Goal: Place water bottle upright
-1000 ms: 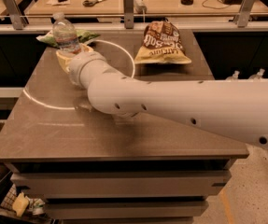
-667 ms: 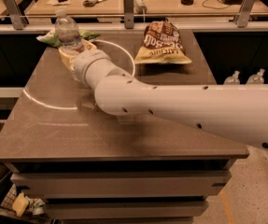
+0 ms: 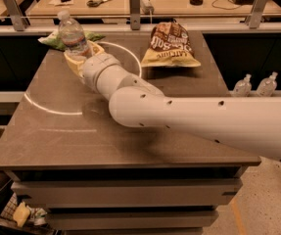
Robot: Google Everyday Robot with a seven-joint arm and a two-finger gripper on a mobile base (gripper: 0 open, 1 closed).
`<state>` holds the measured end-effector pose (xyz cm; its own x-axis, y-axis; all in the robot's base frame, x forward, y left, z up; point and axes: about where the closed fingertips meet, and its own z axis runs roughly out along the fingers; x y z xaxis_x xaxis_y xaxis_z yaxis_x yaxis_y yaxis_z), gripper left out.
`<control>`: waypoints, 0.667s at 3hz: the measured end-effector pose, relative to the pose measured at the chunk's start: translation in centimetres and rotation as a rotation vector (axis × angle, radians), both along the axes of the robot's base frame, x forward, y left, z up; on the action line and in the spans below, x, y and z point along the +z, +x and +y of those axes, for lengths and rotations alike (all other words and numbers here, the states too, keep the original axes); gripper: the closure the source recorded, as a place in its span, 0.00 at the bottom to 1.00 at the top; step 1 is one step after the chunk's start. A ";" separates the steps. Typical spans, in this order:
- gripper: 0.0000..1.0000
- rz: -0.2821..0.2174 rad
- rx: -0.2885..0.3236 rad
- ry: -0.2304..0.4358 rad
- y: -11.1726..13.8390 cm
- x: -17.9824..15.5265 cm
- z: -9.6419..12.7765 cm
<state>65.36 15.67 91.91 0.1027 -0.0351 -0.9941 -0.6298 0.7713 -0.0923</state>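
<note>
The water bottle (image 3: 73, 33) is clear plastic with a white cap and stands nearly upright at the far left of the brown table (image 3: 81, 131). My gripper (image 3: 80, 57) with pale yellow fingers (image 3: 75, 65) is shut around the bottle's lower half. My white arm (image 3: 189, 116) reaches in from the right across the table. The bottle's base is hidden behind the fingers.
A brown and yellow chip bag (image 3: 170, 45) lies at the far middle of the table. A green bag (image 3: 57, 40) lies behind the bottle. Two small clear bottles with white nozzle tops (image 3: 255, 84) stand at the right, off the table. A railing (image 3: 135, 28) runs behind.
The bottle is still nearly upright in my gripper. My arm and gripper have shifted slightly right and toward the front.
</note>
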 end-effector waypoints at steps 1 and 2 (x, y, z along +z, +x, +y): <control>1.00 -0.017 0.010 -0.032 -0.3 -0.1 -0.3; 1.00 -0.014 0.016 -0.047 -0.6 -0.5 -0.4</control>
